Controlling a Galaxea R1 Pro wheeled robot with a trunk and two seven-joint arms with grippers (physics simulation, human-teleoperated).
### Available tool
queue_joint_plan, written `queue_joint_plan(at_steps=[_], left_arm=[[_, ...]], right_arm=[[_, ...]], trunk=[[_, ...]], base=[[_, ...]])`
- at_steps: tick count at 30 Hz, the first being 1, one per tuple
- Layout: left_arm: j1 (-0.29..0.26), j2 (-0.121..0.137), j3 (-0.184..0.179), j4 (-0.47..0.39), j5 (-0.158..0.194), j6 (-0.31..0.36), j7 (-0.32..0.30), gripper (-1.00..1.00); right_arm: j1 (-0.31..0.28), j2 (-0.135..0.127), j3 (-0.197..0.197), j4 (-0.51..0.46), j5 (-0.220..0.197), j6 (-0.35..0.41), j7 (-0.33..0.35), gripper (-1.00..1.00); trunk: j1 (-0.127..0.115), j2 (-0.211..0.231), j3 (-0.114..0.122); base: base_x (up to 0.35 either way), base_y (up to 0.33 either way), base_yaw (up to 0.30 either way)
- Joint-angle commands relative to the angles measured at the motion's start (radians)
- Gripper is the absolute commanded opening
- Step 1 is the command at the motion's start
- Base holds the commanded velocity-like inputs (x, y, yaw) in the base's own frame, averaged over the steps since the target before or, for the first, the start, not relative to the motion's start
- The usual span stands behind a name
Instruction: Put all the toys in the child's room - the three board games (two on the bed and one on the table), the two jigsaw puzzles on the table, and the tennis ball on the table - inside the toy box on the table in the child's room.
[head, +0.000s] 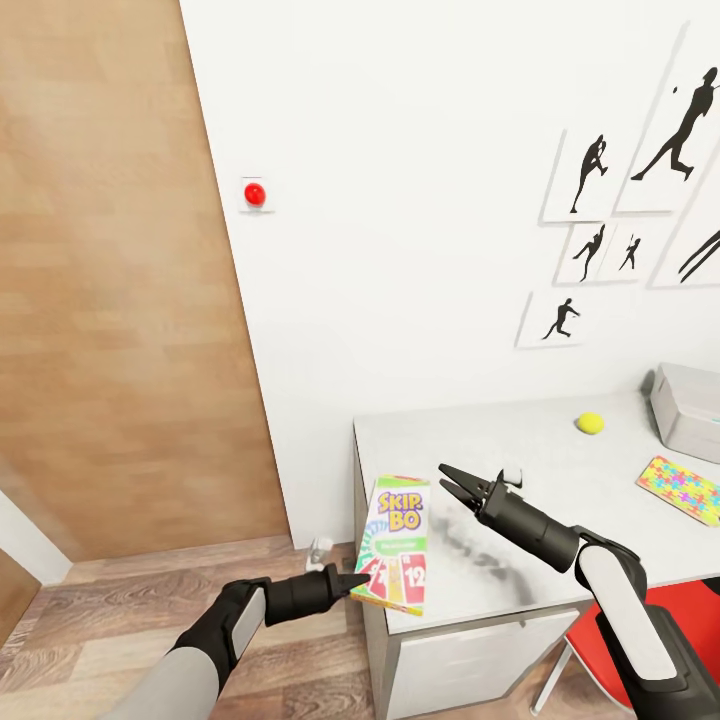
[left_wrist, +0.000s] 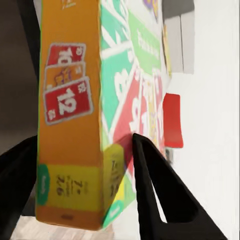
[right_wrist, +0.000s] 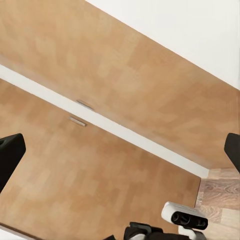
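The left pincer (head: 358, 583) is clamped on the lower edge of the Skip-Bo box (head: 397, 541), which it holds over the near left corner of the desk (head: 540, 470); the box rises tilted from the fingertips, its printed cover turned toward the head camera and its far end reaching in over the desktop. In the left wrist view the box (left_wrist: 75, 125) sits between the two black fingers (left_wrist: 160, 195), one pressed against the cover and the other against the back, with the orange side panel facing the camera. The right pincer (head: 459, 481) hovers above the desk just beside the box's upper right edge, its fingers spread apart and gripping nothing; in the right wrist view its fingertips (right_wrist: 9, 155) stand wide apart at the picture's edges, with a wooden door (right_wrist: 100, 75) beyond them. The tennis ball (head: 590, 423) lies on the desk beyond and to the right of the right pincer, well apart from it. A jigsaw puzzle (head: 682, 489) lies flat farther right of that pincer, near the desk's right side. The toy box (head: 688, 410) stands past the ball at the far right; only part of it is in the picture. A red chair (head: 680, 610) sits beneath the desk by the right arm.
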Motion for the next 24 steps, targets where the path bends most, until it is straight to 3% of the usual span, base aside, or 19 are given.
queue_joint_plan(at_steps=[1,24], left_arm=[[0.000,0.000,0.002,0.000,-0.019,-0.007,0.022,-1.00],[0.003,-0.005,0.000,0.000,-0.017,-0.010,0.005,-1.00]], right_arm=[[-0.001,0.000,-0.001,0.001,-0.002,0.006,0.001,1.00],[-0.001,0.000,-0.001,0.001,-0.002,0.006,0.001,1.00]], trunk=[[0.000,-0.001,-0.001],[0.000,-0.001,-0.001]], base=[[0.000,0.000,0.000],[0.000,0.000,0.000]])
